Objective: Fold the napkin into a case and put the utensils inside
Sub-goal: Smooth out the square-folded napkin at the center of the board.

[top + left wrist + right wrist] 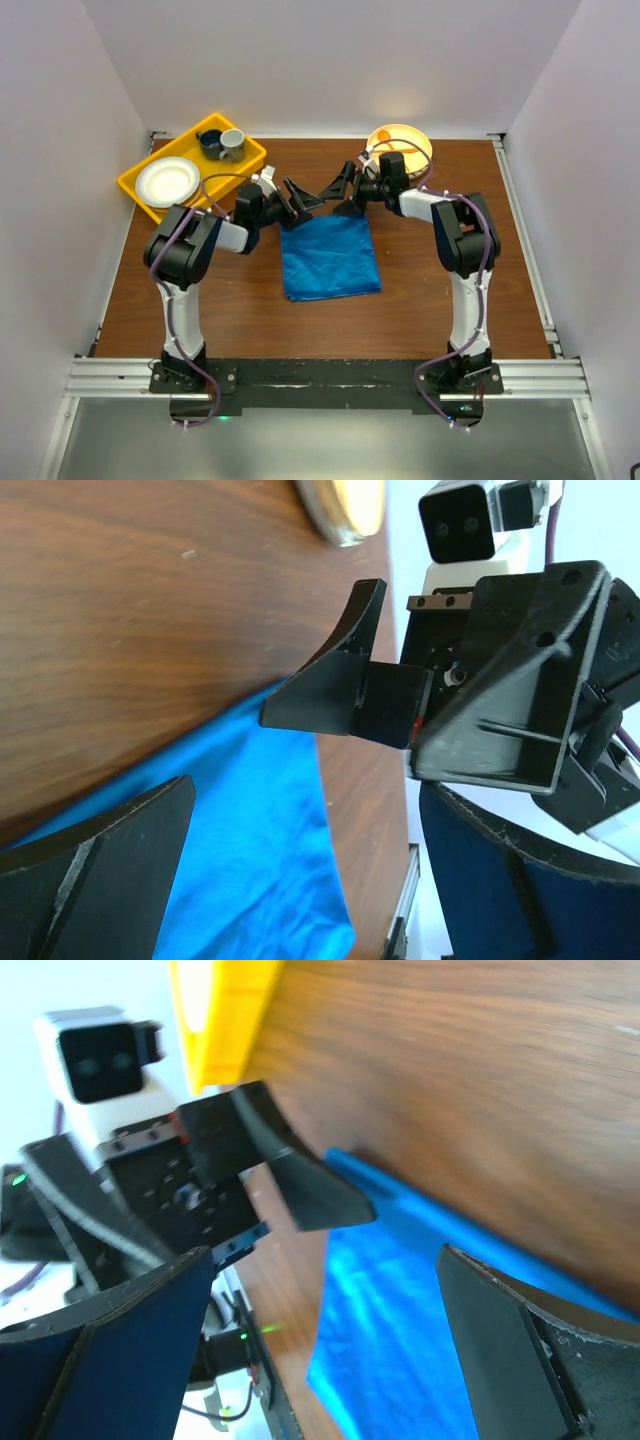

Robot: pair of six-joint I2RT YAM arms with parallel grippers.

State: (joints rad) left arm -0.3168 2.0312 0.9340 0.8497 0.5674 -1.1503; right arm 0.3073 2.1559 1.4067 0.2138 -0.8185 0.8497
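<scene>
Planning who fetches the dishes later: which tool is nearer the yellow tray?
Left. The left tool hovers open over the napkin's far edge, close beside the yellow tray. The right tool faces it from the other side, nearer the orange plate.

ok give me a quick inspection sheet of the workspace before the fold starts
surface: brown wooden table, flat, no spills seen
job's things: blue napkin lies flat at the centre; orange spoon and another orange utensil, on the plate at far right
clutter: yellow tray at far left holds a white plate, a blue cup and a grey cup; orange plate at far right
grippers: left gripper and right gripper face each other over the napkin's far edge, jaws open, holding nothing
cables: purple cables run along both arms
surroundings: white walls; metal rail at near edge
</scene>
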